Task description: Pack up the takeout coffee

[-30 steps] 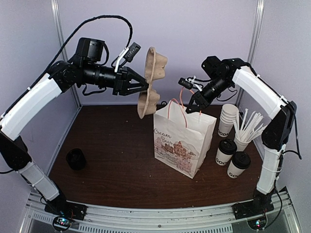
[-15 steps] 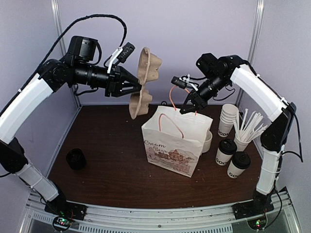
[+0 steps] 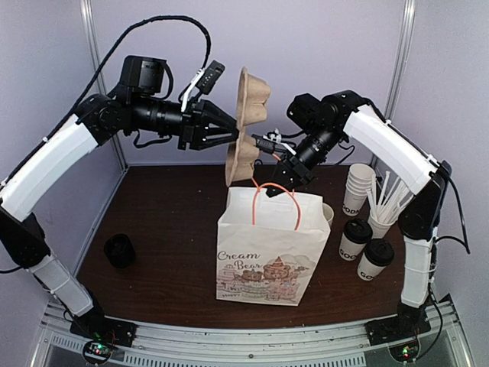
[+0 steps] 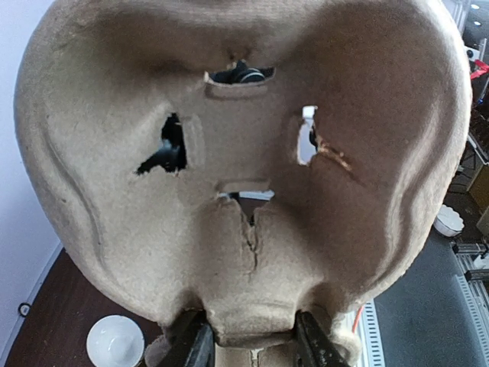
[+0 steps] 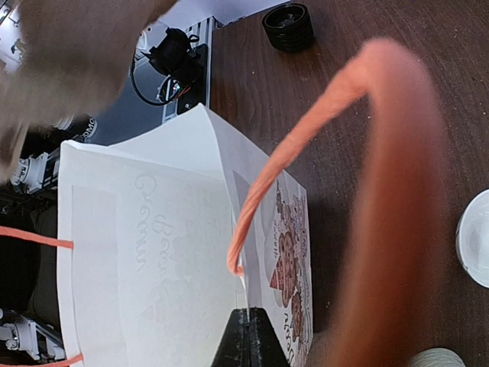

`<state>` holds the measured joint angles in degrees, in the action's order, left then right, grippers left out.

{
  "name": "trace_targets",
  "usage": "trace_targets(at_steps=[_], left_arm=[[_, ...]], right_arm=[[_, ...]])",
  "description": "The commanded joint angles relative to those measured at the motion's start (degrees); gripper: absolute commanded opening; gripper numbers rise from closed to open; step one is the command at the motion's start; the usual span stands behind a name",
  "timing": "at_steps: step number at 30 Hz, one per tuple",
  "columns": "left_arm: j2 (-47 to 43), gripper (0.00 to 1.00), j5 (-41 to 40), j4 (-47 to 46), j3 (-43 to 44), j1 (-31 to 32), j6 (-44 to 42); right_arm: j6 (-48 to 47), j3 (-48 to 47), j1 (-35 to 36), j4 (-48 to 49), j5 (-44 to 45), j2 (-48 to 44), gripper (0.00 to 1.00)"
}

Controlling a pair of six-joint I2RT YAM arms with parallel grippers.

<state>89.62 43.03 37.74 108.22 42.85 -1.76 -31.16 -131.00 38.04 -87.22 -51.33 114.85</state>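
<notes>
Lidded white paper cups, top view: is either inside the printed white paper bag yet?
No, both black-lidded white paper cups stand on the dark wooden table, to the right of the printed white paper bag.

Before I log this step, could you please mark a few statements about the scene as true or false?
1. The left gripper holds the cardboard cup carrier up in the air. True.
2. The two lidded coffee cups sit inside the paper bag. False: they stand on the table, to the right of the bag.
3. The paper bag lies flat on its side. False: it stands upright with its mouth open.
4. The right gripper is shut on the bag's top edge, by an orange handle. True.
</notes>
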Motion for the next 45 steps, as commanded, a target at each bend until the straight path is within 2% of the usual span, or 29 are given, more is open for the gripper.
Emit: trace_targets(at_steps=[1, 6, 12, 21, 24, 29, 33, 38, 43, 45], left_arm=[[1.87, 0.32, 5.38, -8.01, 0.45, 2.64, 3.48], [3.49, 0.32, 7.73, -13.10, -3.38, 3.81, 6.63], [5.35, 0.31, 7.70, -12.65, -6.59, 5.44, 5.40], [7.52, 0.31, 2.74, 1.27, -6.06, 6.82, -4.47], [6.47, 0.31, 1.60, 2.25, -8.84, 7.03, -5.31], [7.53, 0.30, -2.32, 9.46, -9.15, 9.24, -9.02], [8.30, 0.29, -7.22, 14.27, -9.03, 10.88, -9.96], [8.97, 0.29, -12.45, 19.66, -8.34, 11.63, -10.80], [11.18, 0.29, -16.52, 24.95, -5.79, 12.18, -10.74], [12.24, 0.29, -18.17, 26.87, -4.49, 12.49, -10.41]], right_arm=[[-0.56, -1.15, 0.36, -1.27, -2.52, 0.28, 0.00], [-0.99, -0.91, 0.32, -1.44, -3.49, 0.30, 0.00], [-1.83, -0.58, 0.31, -2.07, -3.96, 0.36, 0.00], [-2.24, -0.29, 0.37, -2.75, -4.87, 0.64, 0.00], [-2.04, -0.31, 0.36, -2.67, -4.83, 0.81, 0.00], [-0.58, -0.30, 0.34, -1.55, -4.73, 1.04, 0.00], [-0.05, -0.57, 0.32, -1.23, -3.43, 0.92, 0.16], [0.72, -0.62, -0.47, -1.08, -2.84, 0.28, 0.47], [1.02, -2.58, -4.08, -2.12, -5.93, -1.02, 0.73], [0.30, -3.46, -6.51, -3.38, -8.40, -1.93, 0.78]])
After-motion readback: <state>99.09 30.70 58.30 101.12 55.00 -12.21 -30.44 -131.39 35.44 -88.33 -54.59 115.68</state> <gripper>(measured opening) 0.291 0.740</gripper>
